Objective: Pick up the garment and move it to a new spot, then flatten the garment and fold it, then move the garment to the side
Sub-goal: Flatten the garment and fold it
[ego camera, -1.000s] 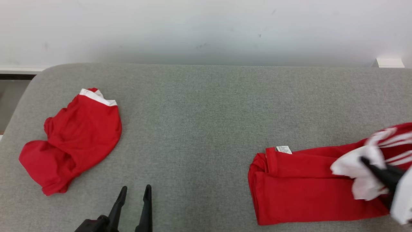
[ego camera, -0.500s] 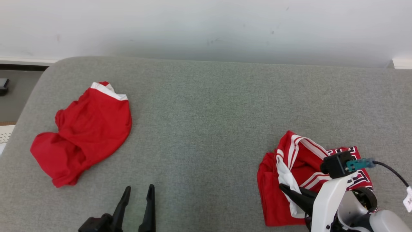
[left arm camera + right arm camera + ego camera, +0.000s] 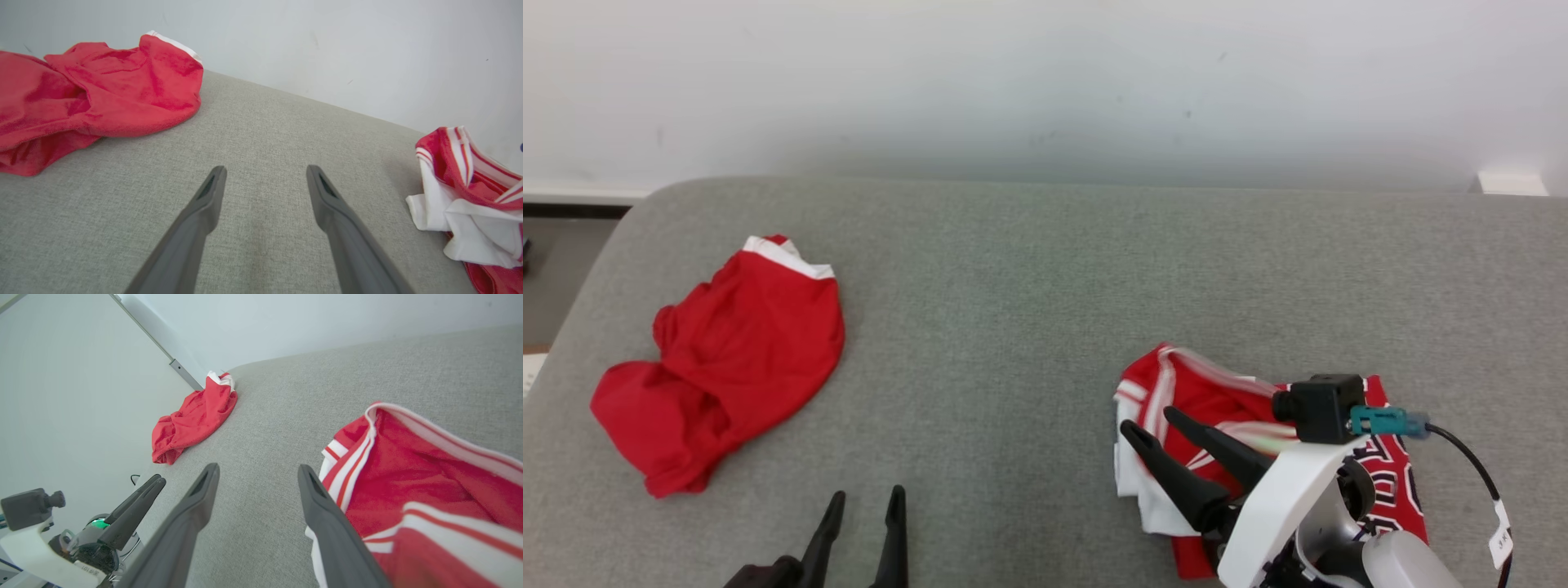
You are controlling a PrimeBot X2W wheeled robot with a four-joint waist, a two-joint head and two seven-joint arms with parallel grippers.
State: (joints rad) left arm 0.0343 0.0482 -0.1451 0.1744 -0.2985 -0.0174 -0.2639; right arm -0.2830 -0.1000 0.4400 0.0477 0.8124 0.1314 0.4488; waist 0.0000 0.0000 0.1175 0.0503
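One big grey cushion (image 3: pixel 1045 269) spreads out in front of the robot, and two red things lie on it, well apart. Over on the robot's left lies a plain red garment (image 3: pixel 727 359) with a white band, all crumpled, and nothing is touching it. On the robot's right, near the front edge, lies the striped garment (image 3: pixel 1209 396), red with white stripes. It is doubled over into a small, lumpy bundle, not a neat flat square. So I think the picking up and the folding are mostly done, but only roughly, and it may need one more push to the side. The right gripper (image 3: pixel 1148 420) hangs just over the left edge of the bundle with its two dark fingers spread apart, holding nothing. The left gripper (image 3: pixel 867 493) sits low at the front, fingers apart too and empty, over bare cushion between the two garments.
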